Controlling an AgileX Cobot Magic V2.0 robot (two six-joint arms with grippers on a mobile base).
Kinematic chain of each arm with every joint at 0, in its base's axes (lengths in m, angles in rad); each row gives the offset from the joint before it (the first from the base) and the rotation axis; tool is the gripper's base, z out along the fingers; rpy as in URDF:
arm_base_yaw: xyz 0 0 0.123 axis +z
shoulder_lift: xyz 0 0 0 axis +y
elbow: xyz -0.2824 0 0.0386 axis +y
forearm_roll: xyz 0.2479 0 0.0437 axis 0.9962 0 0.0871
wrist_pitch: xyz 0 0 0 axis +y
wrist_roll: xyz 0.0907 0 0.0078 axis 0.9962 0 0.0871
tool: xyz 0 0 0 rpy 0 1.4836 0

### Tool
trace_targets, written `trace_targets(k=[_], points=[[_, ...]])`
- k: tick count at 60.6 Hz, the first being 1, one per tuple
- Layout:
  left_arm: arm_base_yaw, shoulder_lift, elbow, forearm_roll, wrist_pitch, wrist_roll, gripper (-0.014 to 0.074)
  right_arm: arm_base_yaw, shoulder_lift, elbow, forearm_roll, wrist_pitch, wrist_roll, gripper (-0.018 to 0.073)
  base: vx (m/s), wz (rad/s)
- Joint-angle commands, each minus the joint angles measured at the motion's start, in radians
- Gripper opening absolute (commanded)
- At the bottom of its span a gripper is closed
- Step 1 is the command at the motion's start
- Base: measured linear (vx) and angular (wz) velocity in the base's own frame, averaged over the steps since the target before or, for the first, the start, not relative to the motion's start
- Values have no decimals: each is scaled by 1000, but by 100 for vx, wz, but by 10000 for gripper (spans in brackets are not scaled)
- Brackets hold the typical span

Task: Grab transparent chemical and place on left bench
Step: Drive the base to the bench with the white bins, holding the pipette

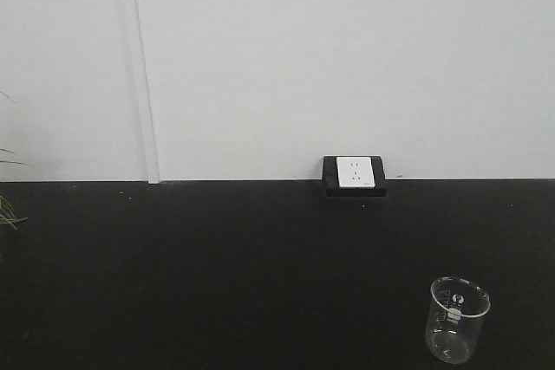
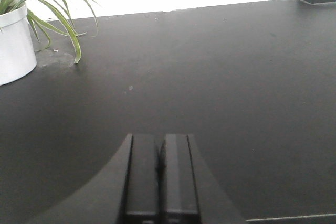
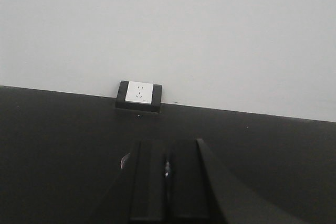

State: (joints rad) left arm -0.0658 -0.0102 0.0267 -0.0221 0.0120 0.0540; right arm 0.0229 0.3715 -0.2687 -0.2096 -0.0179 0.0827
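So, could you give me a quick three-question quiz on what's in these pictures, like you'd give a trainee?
1. True or false: the glass beaker is lying on its side.
2. What sits where the black bench meets the wall? A) a tap B) a white socket C) a tray
3. Which claw's camera shows the potted plant?

Key: 1. False, it stands upright. 2. B. 3. The left claw.
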Motion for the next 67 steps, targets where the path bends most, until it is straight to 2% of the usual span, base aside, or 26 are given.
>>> trace_targets(k=[1, 28, 67], points=[[-2, -19, 16, -1, -78, -8, -3, -5, 6, -31, -7, -75, -4, -7, -1, -1], [-2, -19, 16, -1, -78, -8, -3, -5, 6, -31, -7, -75, -4, -7, -8, -7], [-2, -19, 16, -1, -78, -8, -3, -5, 6, -31, -7, -75, -4, -7, -26, -4]])
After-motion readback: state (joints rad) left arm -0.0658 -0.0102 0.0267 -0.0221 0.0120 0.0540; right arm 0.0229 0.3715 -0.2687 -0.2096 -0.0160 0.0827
